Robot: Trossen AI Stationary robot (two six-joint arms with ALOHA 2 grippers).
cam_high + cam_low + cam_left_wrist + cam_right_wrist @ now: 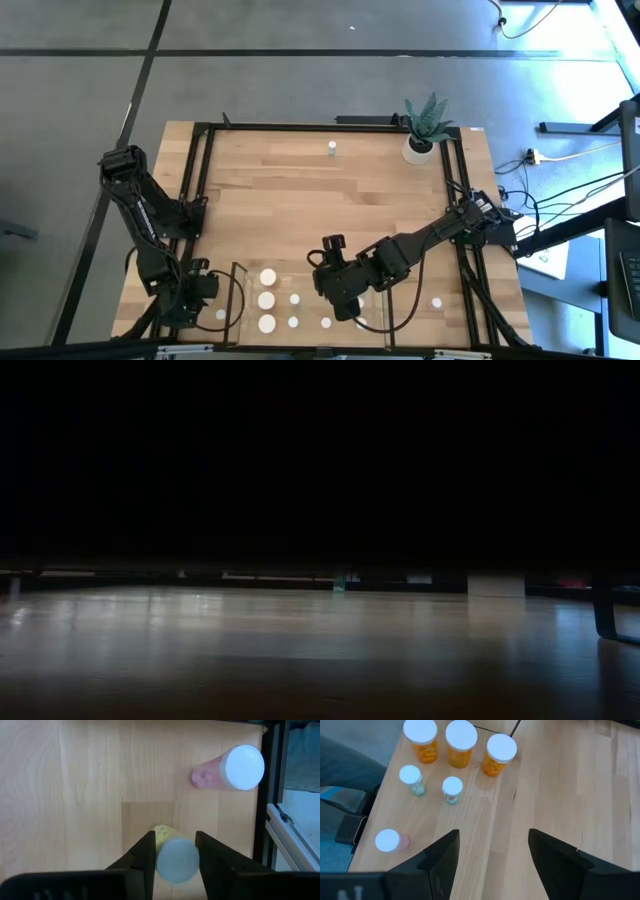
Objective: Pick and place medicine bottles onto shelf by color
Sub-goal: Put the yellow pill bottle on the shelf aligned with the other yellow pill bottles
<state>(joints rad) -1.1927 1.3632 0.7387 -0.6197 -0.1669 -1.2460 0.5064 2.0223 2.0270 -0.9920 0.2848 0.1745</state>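
My left gripper (176,851) is at the table's near left corner, shut on a small yellow bottle with a white cap (176,860); in the high view the gripper (196,296) hides it. A pink bottle (230,769) stands just beyond, beside the dark frame bar. On the shelf (290,278) stand three wide orange bottles (460,740) and smaller ones (452,789). My right gripper (492,852) hangs open above the shelf's right part (345,300), touching nothing. My left gripper pinches the yellow bottle between its two fingers, one on either side of the white cap (161,861). The fingers slant steeply down from above. The bottle stands upright between them; whether its base is on the wood I cannot tell.
A single bottle (331,148) stands near the far edge, and another (436,302) at the near right. A white pot with a spiky plant (424,140) sits at the far right corner. Dark frame bars (200,190) run along the table's sides. Bare wood lies mid-table.
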